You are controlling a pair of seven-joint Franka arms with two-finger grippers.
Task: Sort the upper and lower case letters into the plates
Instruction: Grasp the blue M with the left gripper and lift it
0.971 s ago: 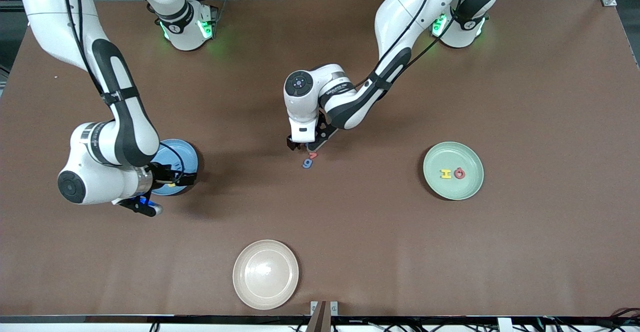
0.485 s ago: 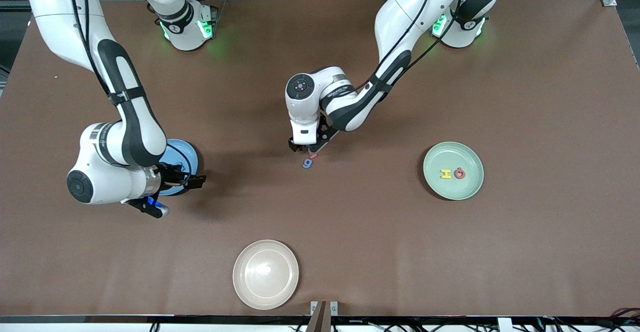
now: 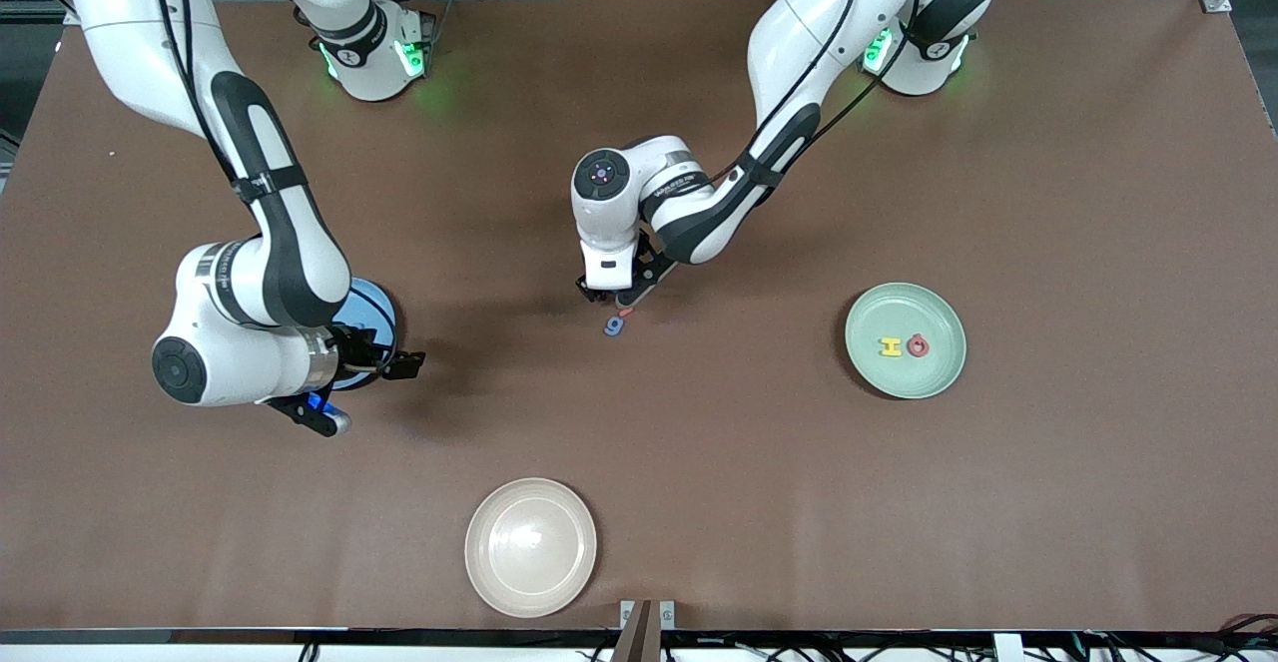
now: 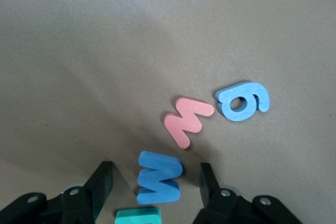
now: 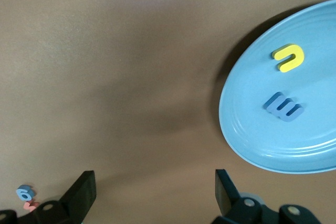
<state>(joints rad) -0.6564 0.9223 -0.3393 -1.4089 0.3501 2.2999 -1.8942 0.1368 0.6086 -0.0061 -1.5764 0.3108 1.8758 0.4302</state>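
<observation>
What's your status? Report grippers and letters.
Left gripper low, fingers open astride blue letter. Right gripper open over table by blue plate. Pink letter close by.

1. The pale green plate [image 3: 905, 339] sits toward the left arm's end of the table, with a yellow letter [image 3: 890, 346] and a red letter [image 3: 918, 345] side by side in it.
2. The left gripper [image 3: 603, 292] is down low mid-table, well apart from that plate, right by a blue letter [image 3: 613, 327].
3. The right gripper [image 3: 397, 365] hangs at the blue plate [image 3: 371, 305]'s edge.
4. The cream plate [image 3: 530, 546] is nearer the camera than the green one.
</observation>
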